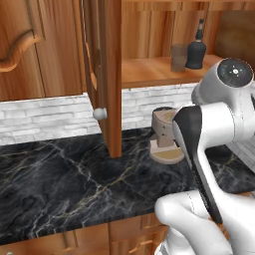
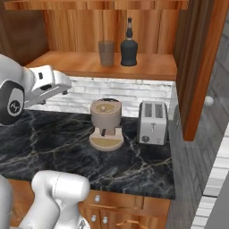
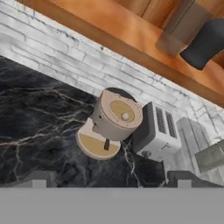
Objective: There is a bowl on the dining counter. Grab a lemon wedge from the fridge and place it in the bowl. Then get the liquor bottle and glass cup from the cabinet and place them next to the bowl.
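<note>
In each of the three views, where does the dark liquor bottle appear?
Left base view: liquor bottle at upper right, on the cabinet shelf.
Right base view: upper centre, right of the glass cup.
Hand view: top right corner, partly cut off.
Shared landmark: the glass cup beside it.

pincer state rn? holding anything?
Pincer: open, jaws spread wide, nothing between them. It hangs over the worktop, above the beige coffee machine and toaster.
</note>
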Motion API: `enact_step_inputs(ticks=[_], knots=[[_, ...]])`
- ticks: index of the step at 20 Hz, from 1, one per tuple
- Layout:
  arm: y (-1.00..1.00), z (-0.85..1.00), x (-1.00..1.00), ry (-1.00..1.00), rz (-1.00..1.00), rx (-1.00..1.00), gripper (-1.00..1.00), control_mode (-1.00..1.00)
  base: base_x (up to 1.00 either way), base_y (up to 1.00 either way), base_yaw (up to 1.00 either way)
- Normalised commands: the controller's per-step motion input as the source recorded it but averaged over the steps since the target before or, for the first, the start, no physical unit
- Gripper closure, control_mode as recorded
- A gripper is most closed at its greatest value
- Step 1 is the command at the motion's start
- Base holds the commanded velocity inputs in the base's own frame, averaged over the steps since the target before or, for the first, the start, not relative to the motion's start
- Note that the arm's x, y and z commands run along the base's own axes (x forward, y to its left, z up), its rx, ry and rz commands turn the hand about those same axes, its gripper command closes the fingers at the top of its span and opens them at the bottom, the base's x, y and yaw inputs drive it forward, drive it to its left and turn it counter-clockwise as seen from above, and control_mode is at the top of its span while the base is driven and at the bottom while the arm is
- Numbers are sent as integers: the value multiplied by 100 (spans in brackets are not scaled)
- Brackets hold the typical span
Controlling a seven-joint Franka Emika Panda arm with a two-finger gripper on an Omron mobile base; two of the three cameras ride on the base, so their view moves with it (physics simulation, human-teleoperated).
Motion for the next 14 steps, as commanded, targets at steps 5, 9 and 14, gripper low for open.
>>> enact_step_inputs(ticks=[5, 9, 14], knots=[[0, 72, 18, -29, 6, -21, -100, -100, 0, 0, 0], [0, 55, 58, -5, 2, -10, -100, -100, 0, 0, 0], [1, 27, 78, 0, 0, -5, -100, -100, 0, 0, 0]])
